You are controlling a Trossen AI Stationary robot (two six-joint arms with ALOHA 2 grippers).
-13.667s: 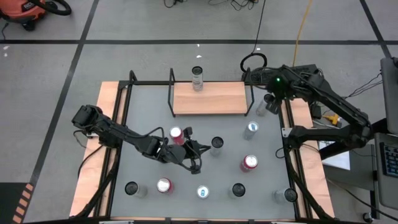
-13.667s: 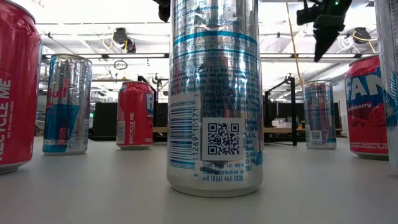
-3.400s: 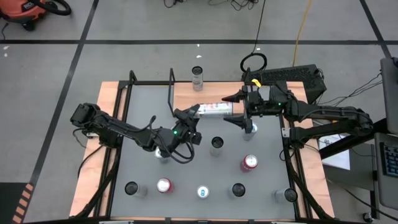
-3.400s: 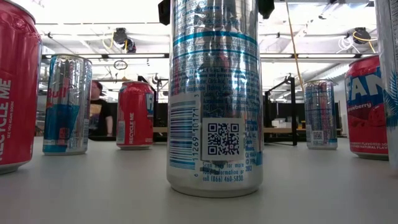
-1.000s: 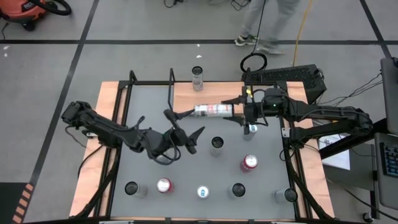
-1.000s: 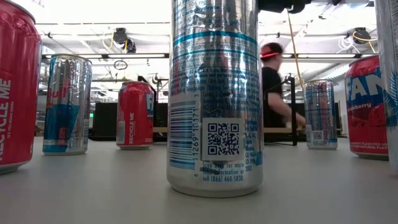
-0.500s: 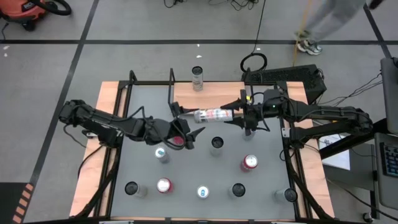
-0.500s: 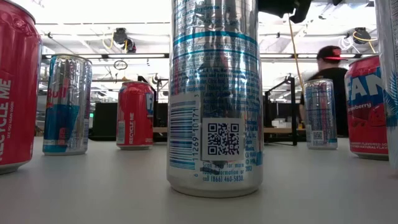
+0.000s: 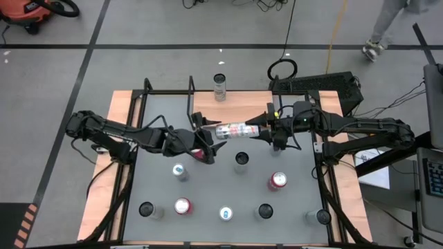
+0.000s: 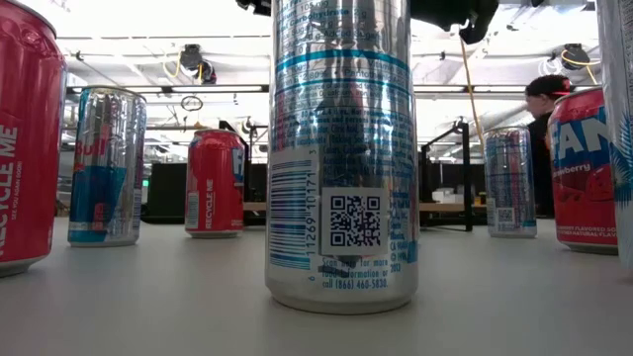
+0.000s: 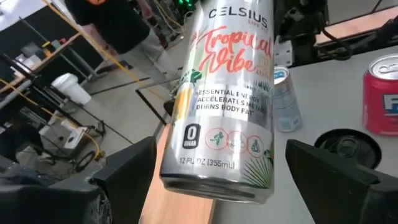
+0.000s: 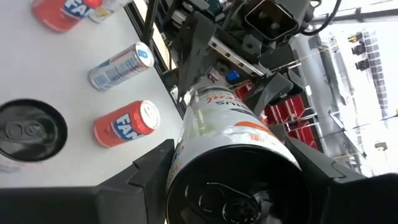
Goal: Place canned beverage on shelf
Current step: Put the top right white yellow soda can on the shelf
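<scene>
Beside the shelf's near edge, above the worktop (image 9: 156,187), the left gripper (image 9: 202,142) is seen with its jaws spread wide on either side of the can's base, not touching it, as though about to take it in a handover. Between the two grippers, the white can (image 9: 235,129) is held lying on its side in the air. At its other end, the right gripper (image 9: 266,128) is pinching the can around its top, jaws pressed against the sides. Just beyond the jaws lies the shelf (image 11: 180,202), mostly uncovered by the arms; one silver can (image 9: 220,86) stands past its far edge. Closing the left gripper on the can's base is probably required next.
</scene>
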